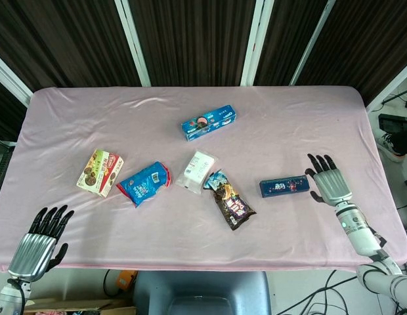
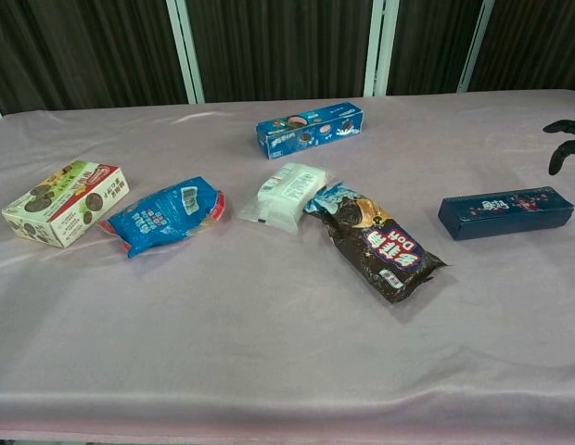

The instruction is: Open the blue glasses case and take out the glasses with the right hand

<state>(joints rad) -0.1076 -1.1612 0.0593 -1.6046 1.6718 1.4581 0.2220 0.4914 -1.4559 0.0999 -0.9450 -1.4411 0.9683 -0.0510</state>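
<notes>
I am holding my right hand (image 1: 329,184) just beside the closed blue glasses case (image 1: 284,186), fingers (image 1: 320,165) spread, grasping nothing. Nudging its end risks sliding it across the surface (image 1: 190,249) toward the chocolate wrapper (image 1: 230,205).

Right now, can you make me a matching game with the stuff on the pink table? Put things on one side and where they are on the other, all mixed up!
Things:
1. dark blue glasses case
2. blue cookie box
3. white packet
4. green and red cookie box

Places:
A. farthest toward the left side of the table
B. in the middle, between the blue bag and the dark snack bag
C. right beside the right hand, lid closed
D. farthest back, nearest the curtains

Pairs: 1-C, 2-D, 3-B, 4-A
</notes>
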